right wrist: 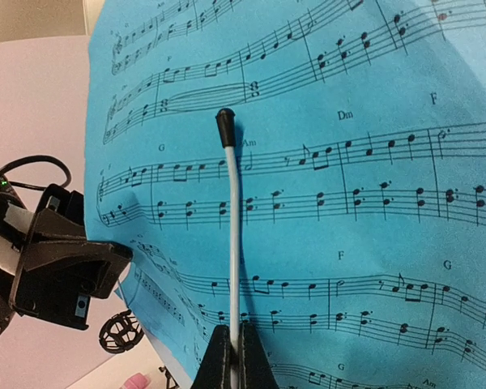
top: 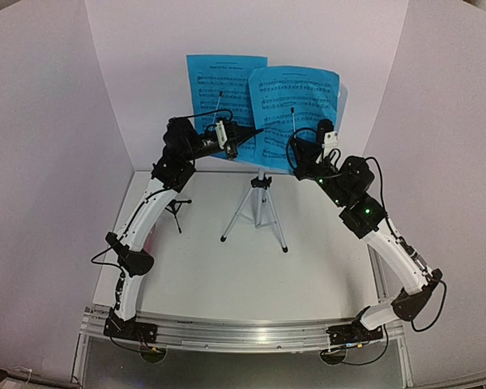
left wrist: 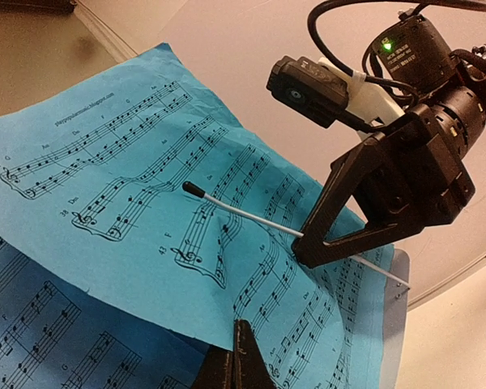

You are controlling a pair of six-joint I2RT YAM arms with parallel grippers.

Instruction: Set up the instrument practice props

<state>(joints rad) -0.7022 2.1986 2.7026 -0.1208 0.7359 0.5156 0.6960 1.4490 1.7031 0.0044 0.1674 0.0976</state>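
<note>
The music stand (top: 261,201) stands mid-table on its silver tripod. Its pale-blue desk edge (left wrist: 394,320) shows behind two blue sheet-music pages, one on the left (top: 219,81) and one on the right (top: 304,97). My right gripper (right wrist: 235,344) is shut on a thin white page-retainer wire (right wrist: 233,219) with a black tip, which lies across the right page (right wrist: 373,267). My left gripper (left wrist: 241,328) is shut, with its tips against that page's left edge. The black tripod mic holder (top: 176,212) stands at the left. A pink microphone end (right wrist: 138,379) peeks out low.
A second retainer wire (top: 220,101) sticks up over the left page. White backdrop walls close in the table at the back and on both sides. The stand's tripod legs spread wide between the two arms.
</note>
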